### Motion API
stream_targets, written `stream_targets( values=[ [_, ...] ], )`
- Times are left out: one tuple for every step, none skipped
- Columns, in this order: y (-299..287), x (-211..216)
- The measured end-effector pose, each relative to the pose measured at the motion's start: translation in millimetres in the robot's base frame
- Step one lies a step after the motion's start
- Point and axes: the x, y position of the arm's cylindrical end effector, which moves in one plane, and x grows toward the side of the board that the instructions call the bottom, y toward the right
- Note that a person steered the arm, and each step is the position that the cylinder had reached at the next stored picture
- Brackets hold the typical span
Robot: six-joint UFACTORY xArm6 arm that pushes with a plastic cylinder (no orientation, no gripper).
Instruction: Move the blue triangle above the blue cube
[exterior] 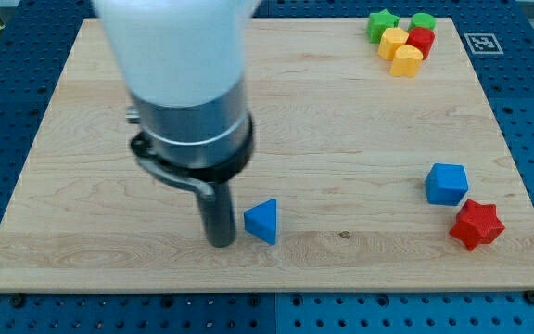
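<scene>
The blue triangle (pixel 262 221) lies on the wooden board near the view's bottom, slightly left of centre. The blue cube (pixel 447 183) sits far to its right, near the board's right edge. My tip (pixel 221 243) rests on the board just left of the blue triangle, very close to its left side; contact cannot be told. The rod and the arm's grey and white body rise above it and hide part of the board's left centre.
A red star-shaped block (pixel 476 224) lies just below and right of the blue cube. At the view's top right is a cluster: two green blocks (pixel 383 22), two yellow blocks (pixel 405 58) and a red block (pixel 422 39).
</scene>
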Motion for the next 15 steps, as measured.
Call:
stream_targets(
  values=[
    [26.3, 0.0],
    [42.0, 0.0],
    [50.4, -11.3],
    [50.4, -37.0],
    [58.6, -51.5],
    [74.2, -62.4],
    [91.6, -82.1],
    [111.8, -108.6],
    [131.0, -118.0],
    [134.7, -115.0],
    [134.7, -111.8],
    [134.7, -99.4],
    [137.4, -99.0],
    [137.4, -86.8],
    [137.4, -72.1]
  ],
)
